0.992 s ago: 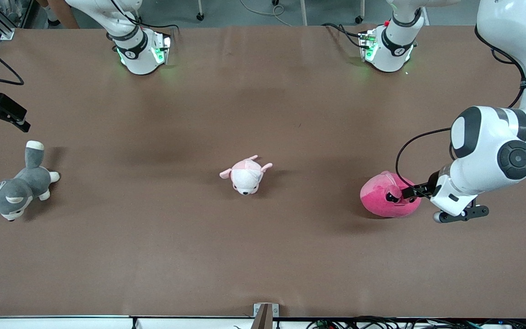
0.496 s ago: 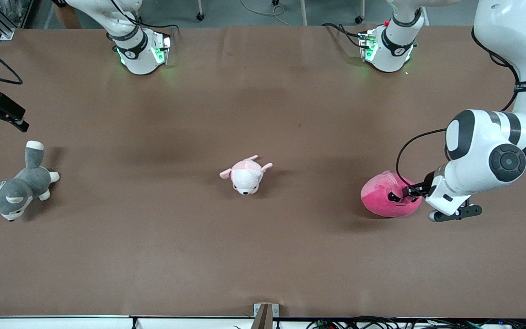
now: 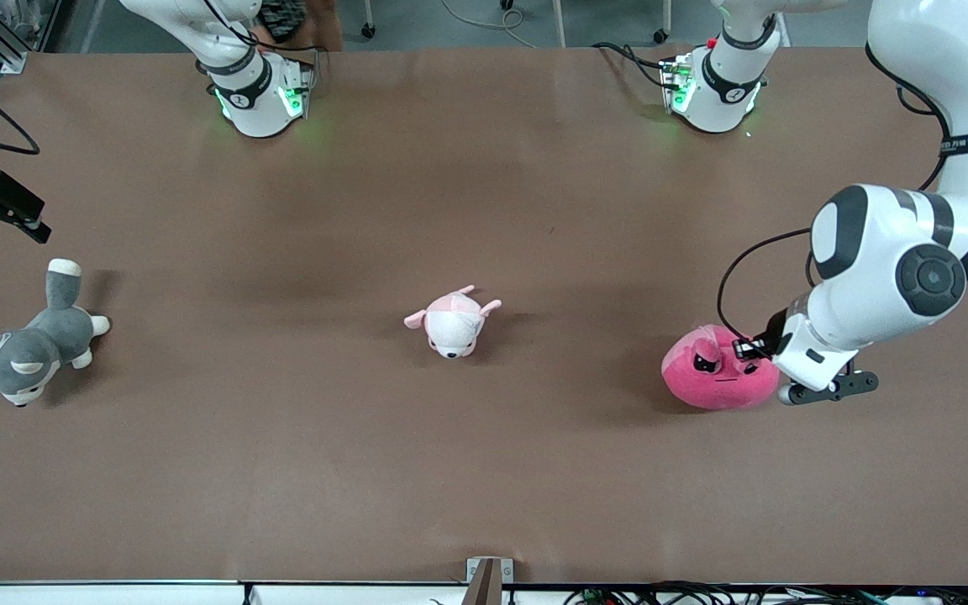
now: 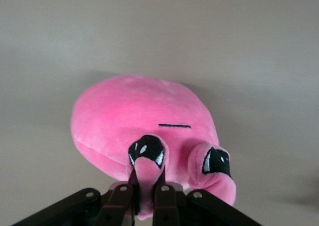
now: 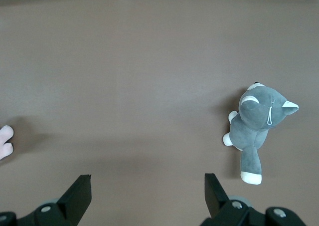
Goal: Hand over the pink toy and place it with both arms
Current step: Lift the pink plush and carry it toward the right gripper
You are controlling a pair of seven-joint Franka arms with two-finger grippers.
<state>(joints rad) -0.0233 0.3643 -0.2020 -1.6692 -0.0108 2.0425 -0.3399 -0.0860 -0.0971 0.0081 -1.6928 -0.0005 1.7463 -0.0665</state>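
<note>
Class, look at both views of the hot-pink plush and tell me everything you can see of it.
The pink toy is a rounded, soft-looking hot-pink plush with two glossy dark angry eyes, a thin stitched straight mouth and bumps on top. It sits on the brown table toward the left arm's end, apart from the other plush toys. The left gripper is shut on one bump by an eye, pinching the fabric between its fingers. Nothing else touches it.

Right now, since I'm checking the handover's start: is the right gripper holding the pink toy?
No. The right gripper hangs open over bare table, while the left gripper pinches the pink toy.
</note>
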